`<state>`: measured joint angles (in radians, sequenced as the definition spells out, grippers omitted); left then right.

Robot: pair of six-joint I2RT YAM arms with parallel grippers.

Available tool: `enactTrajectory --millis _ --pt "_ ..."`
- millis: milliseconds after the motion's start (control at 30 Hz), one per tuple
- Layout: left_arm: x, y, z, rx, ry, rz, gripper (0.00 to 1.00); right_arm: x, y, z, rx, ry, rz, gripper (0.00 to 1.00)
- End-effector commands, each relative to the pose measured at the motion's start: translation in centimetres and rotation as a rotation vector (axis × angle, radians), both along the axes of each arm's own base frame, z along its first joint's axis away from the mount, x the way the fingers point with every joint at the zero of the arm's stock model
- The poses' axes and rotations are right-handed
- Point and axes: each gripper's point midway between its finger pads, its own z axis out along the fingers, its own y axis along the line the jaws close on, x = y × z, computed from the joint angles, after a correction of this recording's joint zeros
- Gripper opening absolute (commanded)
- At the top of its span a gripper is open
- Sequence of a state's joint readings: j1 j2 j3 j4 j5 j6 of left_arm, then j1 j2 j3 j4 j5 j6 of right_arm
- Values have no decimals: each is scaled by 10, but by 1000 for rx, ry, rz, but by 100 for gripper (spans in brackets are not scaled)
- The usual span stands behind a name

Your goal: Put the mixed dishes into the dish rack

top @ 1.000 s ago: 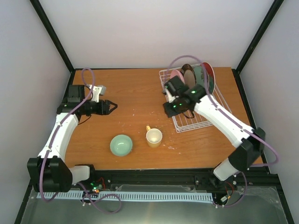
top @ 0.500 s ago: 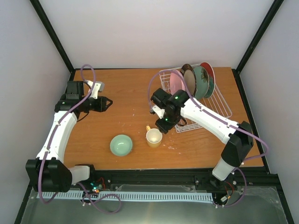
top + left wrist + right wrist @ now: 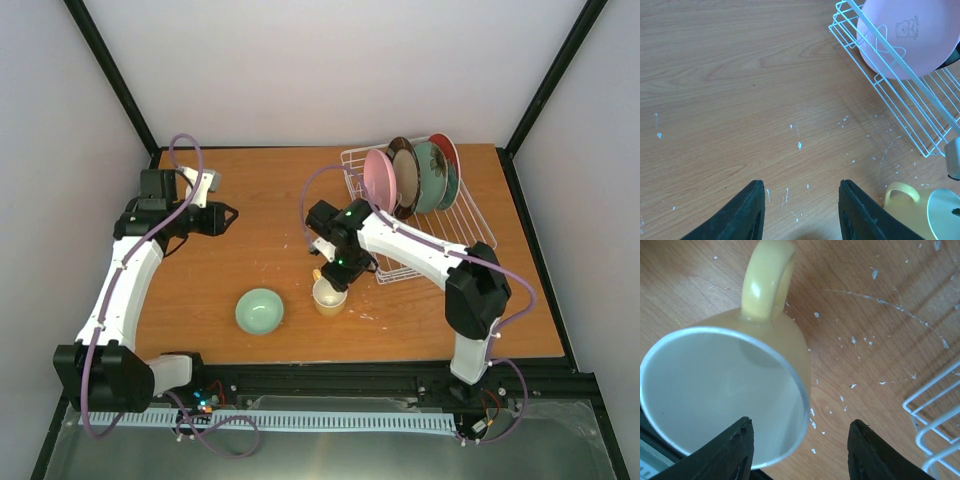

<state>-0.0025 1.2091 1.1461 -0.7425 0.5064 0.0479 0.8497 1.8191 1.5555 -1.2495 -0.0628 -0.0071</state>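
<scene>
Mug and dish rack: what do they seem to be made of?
The mug looks like glazed ceramic: glossy yellow, with a bright highlight on its handle. The dish rack is thin white wire, probably coated metal, though plastic can't be excluded.

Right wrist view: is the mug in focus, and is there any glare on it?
Right wrist view: the cream-yellow mug is fairly sharp, with a small glare spot on its handle and a soft shadow inside; the dark fingers at the bottom are a little blurred. Top external view: light is soft and even.
</scene>
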Motion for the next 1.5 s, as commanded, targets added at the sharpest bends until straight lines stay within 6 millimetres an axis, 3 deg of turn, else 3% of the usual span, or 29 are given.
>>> enactTrajectory --millis 0,133,233,300,367,400,533,633,833,900,1067,1200,1333,1467 --pt "-2 0 20 33 -59 -12 42 4 9 -8 -10 -4 38 51" --pt "-2 1 21 35 -62 -11 42 3 12 -21 -15 26 52 49" --pt "-1 0 23 33 -67 -13 42 1 15 -31 -19 54 54 41" --pt "-1 0 24 31 -69 -14 42 0 17 -36 -19 71 56 28" --pt "0 -1 24 27 -69 -18 42 0 18 -40 -20 81 55 7" --pt "0 -1 23 26 -67 -18 43 1 19 -40 -20 80 55 3" --pt "2 -5 25 -1 -67 -30 43 15 24 -30 -2 10 25 3" --pt "4 -14 36 -55 -93 -57 43 41 38 2 121 -75 -61 3" --pt "7 -32 49 -174 -108 -127 47 103 57 109 505 -234 -220 3" --pt "6 -37 54 -208 -112 -159 48 109 60 143 641 -248 -204 3" --pt "3 -51 68 -284 -141 -244 51 115 51 182 865 -142 -187 3" --pt "3 -62 81 -413 -109 -274 51 130 34 208 777 -415 -187 3" --pt "6 -63 106 -533 -110 -222 51 155 -5 245 438 -890 -207 3" --pt "16 -65 121 -580 -52 -185 50 163 -41 293 158 -1320 -197 3"
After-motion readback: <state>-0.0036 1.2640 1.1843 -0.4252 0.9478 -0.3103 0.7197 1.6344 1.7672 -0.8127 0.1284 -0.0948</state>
